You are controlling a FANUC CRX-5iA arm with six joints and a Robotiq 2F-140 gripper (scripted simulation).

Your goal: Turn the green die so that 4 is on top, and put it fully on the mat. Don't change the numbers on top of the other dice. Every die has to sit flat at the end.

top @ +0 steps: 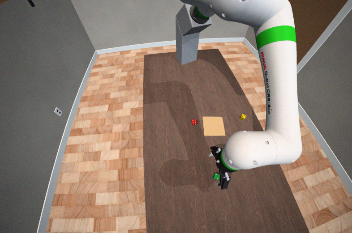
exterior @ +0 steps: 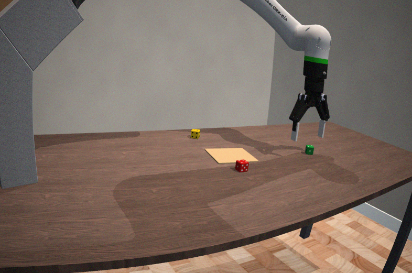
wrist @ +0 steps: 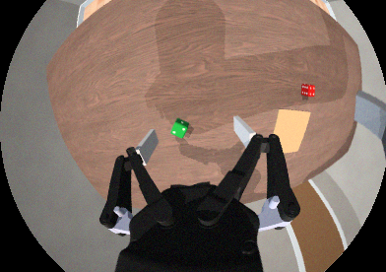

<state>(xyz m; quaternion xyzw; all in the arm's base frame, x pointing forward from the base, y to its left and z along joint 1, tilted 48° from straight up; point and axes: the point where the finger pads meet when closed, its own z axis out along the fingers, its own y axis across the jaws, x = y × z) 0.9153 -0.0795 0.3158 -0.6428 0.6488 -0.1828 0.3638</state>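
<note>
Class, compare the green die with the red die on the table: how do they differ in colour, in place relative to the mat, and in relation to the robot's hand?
The green die is green; the red die is red with white pips. The red die sits close beside the mat; the green die lies farther from it. The open, empty hand hangs just above the green die, well away from the red die. Both are small cubes resting flat on the table, off the mat.

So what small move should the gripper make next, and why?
Probably straight down. The open gripper hangs above the table with nothing between its fingers, and the green die sits on the wood roughly beneath them, off the mat. Lowering would bracket the die for a grasp.
</note>
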